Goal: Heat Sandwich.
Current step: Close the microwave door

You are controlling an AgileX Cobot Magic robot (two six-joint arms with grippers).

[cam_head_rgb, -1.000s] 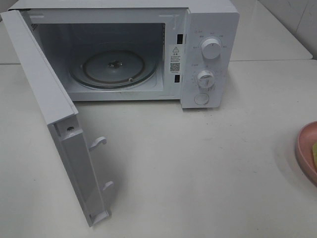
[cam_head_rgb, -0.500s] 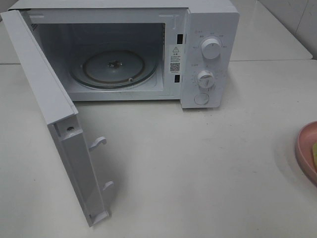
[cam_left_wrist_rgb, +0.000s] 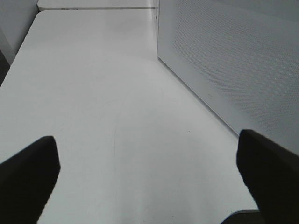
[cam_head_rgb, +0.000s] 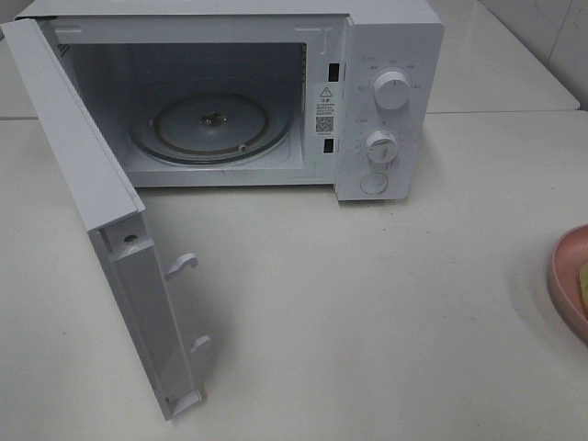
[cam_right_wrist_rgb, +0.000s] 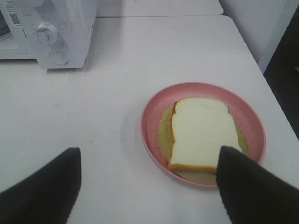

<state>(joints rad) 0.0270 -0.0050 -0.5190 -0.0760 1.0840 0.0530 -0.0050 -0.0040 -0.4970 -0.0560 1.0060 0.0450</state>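
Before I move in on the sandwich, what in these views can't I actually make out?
- Round pink plate and pale square sandwich: cut off by the high view's right edge.
- White microwave's dial markings: too small to read.
- Both arms: outside the high view.
- Sandwich's near corner: hidden behind a finger of the right gripper in the right wrist view.

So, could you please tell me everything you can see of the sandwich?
The sandwich is a square slice of pale cream bread with a thin tan crust showing along its side and near edges. It looks soft and untoasted. It lies flat in the round pink plate, on the white table to the right of the open microwave. Only the plate touches it. In the high view just a yellowish sliver shows at the right edge.
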